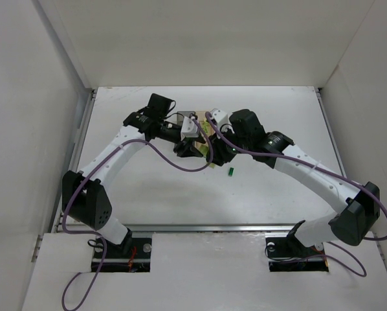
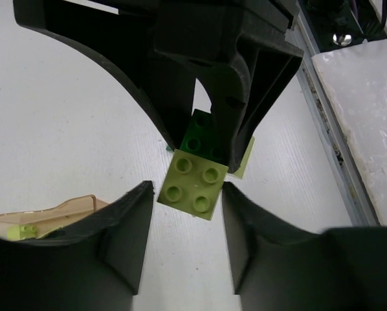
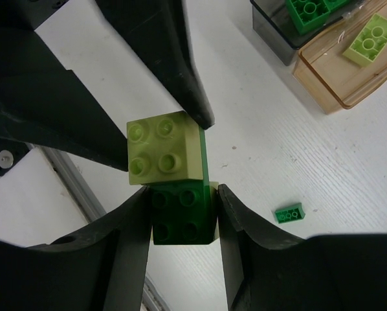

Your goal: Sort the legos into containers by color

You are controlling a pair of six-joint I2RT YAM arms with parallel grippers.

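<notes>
- At the middle of the table (image 1: 277, 110), my two arms meet nose to nose, with three bricks pinched between them, up off the surface.
- My left claw (image 2: 187, 192) is closing on a pale yellow-green brick (image 2: 192, 186), with a finger at each side.
- My right claw (image 3: 182, 194) is squeezed on the dark green brick (image 3: 182, 217).
- These two bricks sit edge to edge and touching, studs facing both wrist cams. I can't tell whether they're actually locked together.
- On the right wrist cam the boxes are at about 1 o'clock, touching side by side: the grey box (image 3: 274, 35), then the tan box (image 3: 323, 91).
- The grey box has a green brick (image 3: 308, 13) in it, and the tan box holds a pale brick (image 3: 371, 39) lying flat.
- A small loose green brick (image 3: 290, 212) lies on the table at roughly 4 o'clock from the claws in the top view, well apart from the boxes.
- On the left wrist cam a corner of the tan box pokes in at 8 o'clock.
</notes>
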